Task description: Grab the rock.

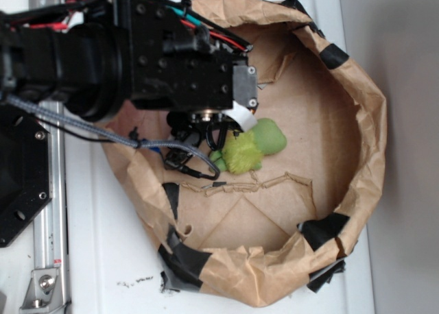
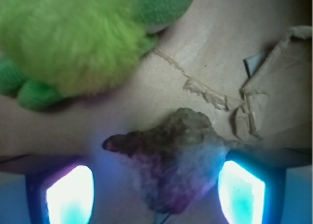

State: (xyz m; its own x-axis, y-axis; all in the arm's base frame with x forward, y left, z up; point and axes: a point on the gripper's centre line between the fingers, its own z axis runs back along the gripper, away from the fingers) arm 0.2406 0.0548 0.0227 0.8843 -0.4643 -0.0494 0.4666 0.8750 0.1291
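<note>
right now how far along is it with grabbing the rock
Done: the gripper is down in the paper-lined bin, with the rock between its open fingers, beside the green plush toy. In hand: lining up the grasp. Left: closing on the rock and lifting.

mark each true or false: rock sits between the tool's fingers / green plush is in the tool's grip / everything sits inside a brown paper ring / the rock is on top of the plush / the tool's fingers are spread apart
1. The rock sits between the fingers of the tool. True; the wrist view shows a finger on each side of it.
2. The green plush is in the tool's grip. False; it lies beyond the fingers, apart from them.
3. Everything sits inside a brown paper ring. True.
4. The rock is on top of the plush. False; it rests on the cardboard floor, apart from the plush.
5. The tool's fingers are spread apart. True; whether they touch the rock cannot be told.
</note>
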